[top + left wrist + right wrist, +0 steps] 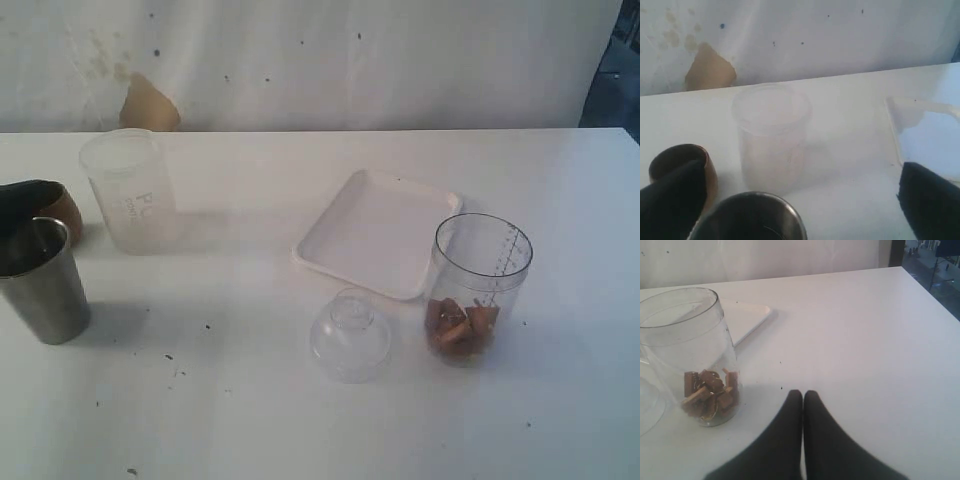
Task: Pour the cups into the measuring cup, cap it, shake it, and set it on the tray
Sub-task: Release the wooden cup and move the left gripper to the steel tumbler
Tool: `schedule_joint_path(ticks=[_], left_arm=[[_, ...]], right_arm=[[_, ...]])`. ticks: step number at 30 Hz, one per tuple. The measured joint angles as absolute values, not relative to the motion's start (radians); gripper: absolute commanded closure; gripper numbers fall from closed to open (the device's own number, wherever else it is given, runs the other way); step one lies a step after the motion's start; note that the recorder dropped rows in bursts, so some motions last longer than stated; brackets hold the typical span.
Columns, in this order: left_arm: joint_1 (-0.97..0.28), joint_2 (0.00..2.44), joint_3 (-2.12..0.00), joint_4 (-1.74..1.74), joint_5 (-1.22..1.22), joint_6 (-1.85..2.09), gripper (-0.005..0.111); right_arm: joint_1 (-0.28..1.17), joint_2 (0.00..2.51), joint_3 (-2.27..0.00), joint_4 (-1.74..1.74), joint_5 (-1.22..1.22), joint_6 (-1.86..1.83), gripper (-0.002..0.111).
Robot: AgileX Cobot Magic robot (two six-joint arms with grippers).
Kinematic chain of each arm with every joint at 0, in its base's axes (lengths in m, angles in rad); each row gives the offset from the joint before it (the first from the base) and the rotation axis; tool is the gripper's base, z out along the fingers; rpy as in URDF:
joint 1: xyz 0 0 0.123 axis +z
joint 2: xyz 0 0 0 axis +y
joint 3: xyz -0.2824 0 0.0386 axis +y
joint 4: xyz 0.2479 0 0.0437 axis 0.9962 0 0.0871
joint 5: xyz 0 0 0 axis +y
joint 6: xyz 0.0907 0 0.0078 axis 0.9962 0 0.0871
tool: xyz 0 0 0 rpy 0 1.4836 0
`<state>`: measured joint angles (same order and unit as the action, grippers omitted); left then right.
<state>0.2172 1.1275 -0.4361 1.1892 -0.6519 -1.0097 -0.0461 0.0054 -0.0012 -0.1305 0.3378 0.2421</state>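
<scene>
Left gripper [800, 175]: fingers spread wide, gripping nothing. The steel tumbler [750, 217] has its rim between them, and 1 finger [672, 202] overlaps the brown cup [680, 160]. I cannot tell whether it touches the cup.
Right gripper [802, 396]: fingers pressed together, holding nothing, high over the bare table [875, 340] near the measuring cup [690, 350].
Measuring cup: upright and uncapped on the table, just beside the tray's [375, 225] near right corner.
Brown pieces [710, 395]: heaped in the bottom of the measuring cup.
Lid [350, 335]: a clear dome, resting on the table in front of the tray, near the measuring cup.
Tray: flat on the table, between the frosted cup [130, 190] and the measuring cup.
Steel tumbler: upright at the left edge of the exterior view, the nearest of the 3 cups.
Brown cup: just behind the tumbler, partly hidden by the dark finger.
Frosted cup: upright, beside the brown cup on the tray side, with faint lettering on its wall.
</scene>
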Motion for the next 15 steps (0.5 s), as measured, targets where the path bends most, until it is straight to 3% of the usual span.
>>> schedule_joint_path(ticks=[15], left_arm=[[0.217,1.134,-0.353,1.134,-0.551,-0.96,0.001]], right_arm=[[-0.046,0.005,-0.001,-0.13,0.338,0.242,0.108]])
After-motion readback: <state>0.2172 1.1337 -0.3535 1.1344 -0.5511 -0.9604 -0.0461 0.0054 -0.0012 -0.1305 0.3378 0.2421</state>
